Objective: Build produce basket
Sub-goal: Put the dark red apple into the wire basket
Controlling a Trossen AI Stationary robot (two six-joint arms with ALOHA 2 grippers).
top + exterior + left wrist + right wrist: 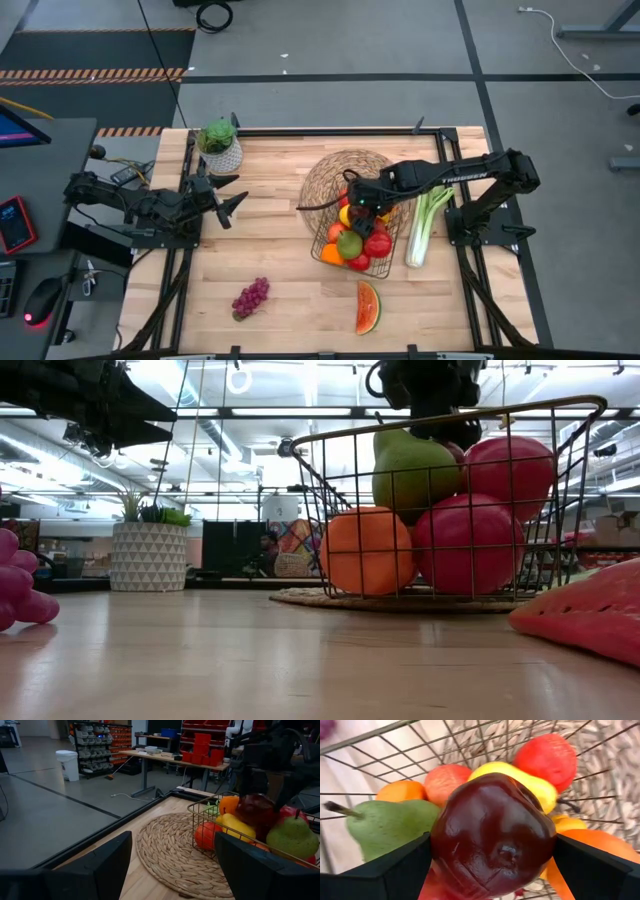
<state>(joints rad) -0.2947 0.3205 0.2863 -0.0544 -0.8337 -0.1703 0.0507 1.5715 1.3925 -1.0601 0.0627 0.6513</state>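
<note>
With a dark red apple [492, 837] between my right gripper [362, 212] fingers, which are open on both its sides, I hang just above the wire basket [325, 248]. The basket stands near the middle of the table [280, 260], partly on a round woven mat [325, 180]. Inside it lie a green pear [349, 244], an orange [372, 550], red apples [470, 545] and a yellow fruit [530, 782]. A celery stalk [424, 228] lies just beside the basket, on its right. A watermelon slice [368, 307] and purple grapes [251, 297] lie apart on the near side. My left gripper [228, 197] waits with fingers apart at the left side, near a potted plant [219, 145].
</note>
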